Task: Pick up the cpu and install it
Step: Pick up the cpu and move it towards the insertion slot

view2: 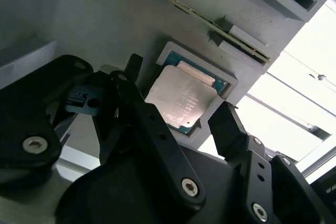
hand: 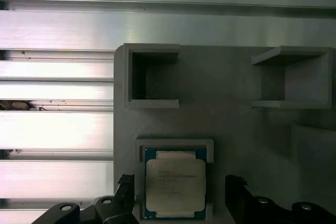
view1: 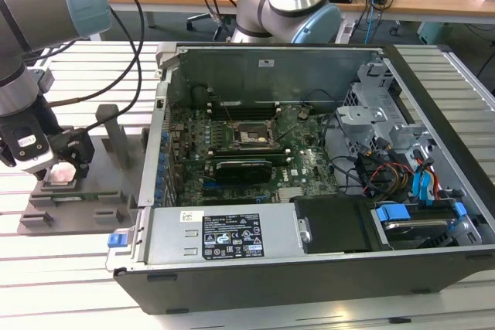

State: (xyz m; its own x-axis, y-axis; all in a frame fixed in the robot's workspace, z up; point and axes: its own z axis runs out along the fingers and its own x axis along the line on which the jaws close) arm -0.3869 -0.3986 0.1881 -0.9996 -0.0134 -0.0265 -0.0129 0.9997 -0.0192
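Hovering just above the cpu (hand: 175,184), the gripper (hand: 178,182) has its black fingers (hand: 125,184) spread wide, one on each side of the chip and apart from its edges, so it grasps nothing. In the second wrist view the gripper (view2: 179,90) likewise straddles the cpu (view2: 181,100), whose silvery top faces up. The chip lies flat in a shallow framed recess of the grey tray (hand: 236,129), with two open box slots (hand: 152,77) beyond it. In the exterior view the tray (view1: 77,206) rests on the slatted metal table (view1: 62,284) at that view's left, an upright post (view1: 116,133) rising from it. Farther to that view's right stands the open computer case (view1: 271,284), the black socket frame (view1: 251,135) on its motherboard.
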